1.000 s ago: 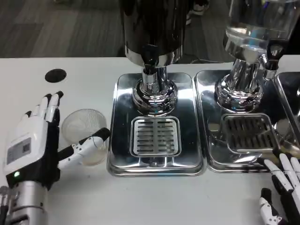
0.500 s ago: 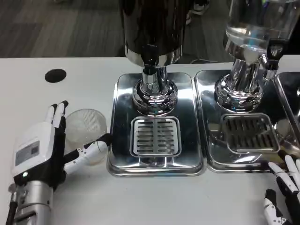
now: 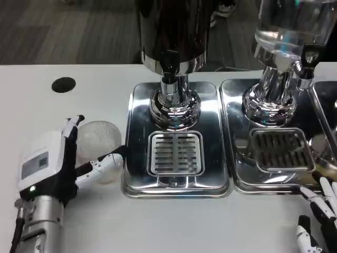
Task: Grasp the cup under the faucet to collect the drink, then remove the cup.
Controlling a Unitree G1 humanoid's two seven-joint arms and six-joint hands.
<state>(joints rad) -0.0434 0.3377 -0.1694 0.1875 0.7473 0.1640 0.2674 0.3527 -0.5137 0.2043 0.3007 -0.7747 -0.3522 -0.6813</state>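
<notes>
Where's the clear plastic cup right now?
In the head view the clear plastic cup stands on the white table at the left, just left of the shiny metal drip tray, with the left hand closing around it.

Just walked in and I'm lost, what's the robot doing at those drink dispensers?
The left hand is closing around a clear plastic cup on the white table, beside the left dispenser's drip tray. The cup is not yet under the faucet. The right hand waits at the table's near right corner, holding nothing.
</notes>
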